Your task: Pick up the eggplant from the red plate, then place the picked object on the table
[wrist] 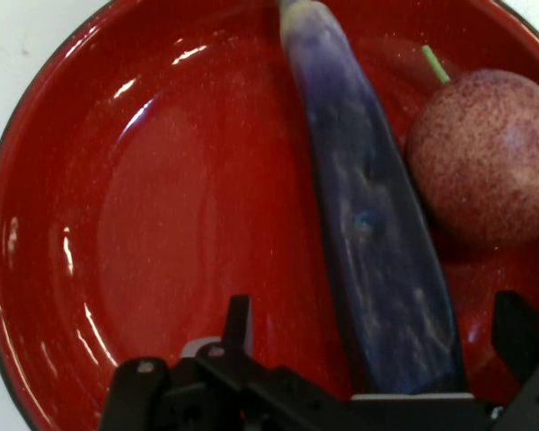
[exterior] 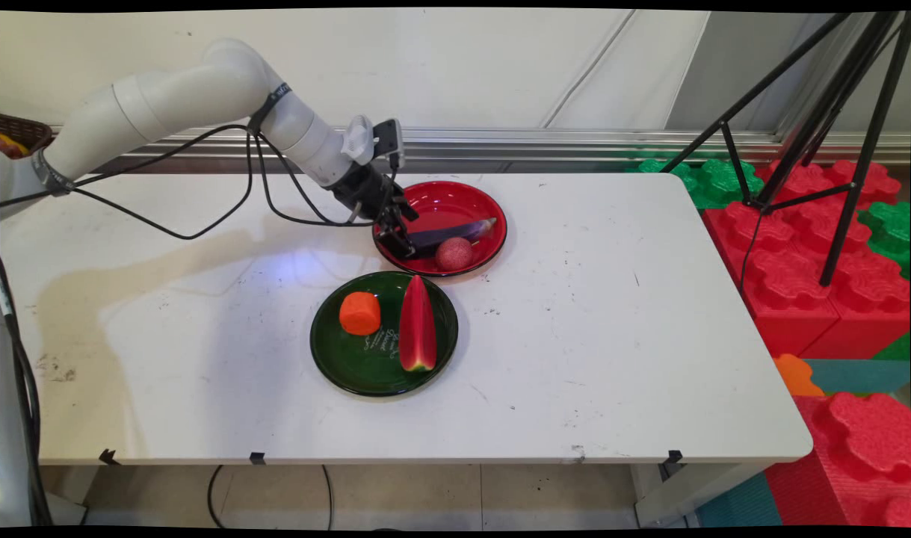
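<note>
White arm (exterior: 201, 97) angled low, fingers (wrist: 238, 328) spread wide apart.

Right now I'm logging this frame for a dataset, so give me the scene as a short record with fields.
pincer: open, low inside the red plate, one finger either side of the eggplant's near end
eggplant: long, purple, lying across the red plate
red plate: on the table's far side
round fruit: speckled red, beside the eggplant on the red plate
green plate: nearer the camera, holding an orange piece and a watermelon slice
table: white
</note>
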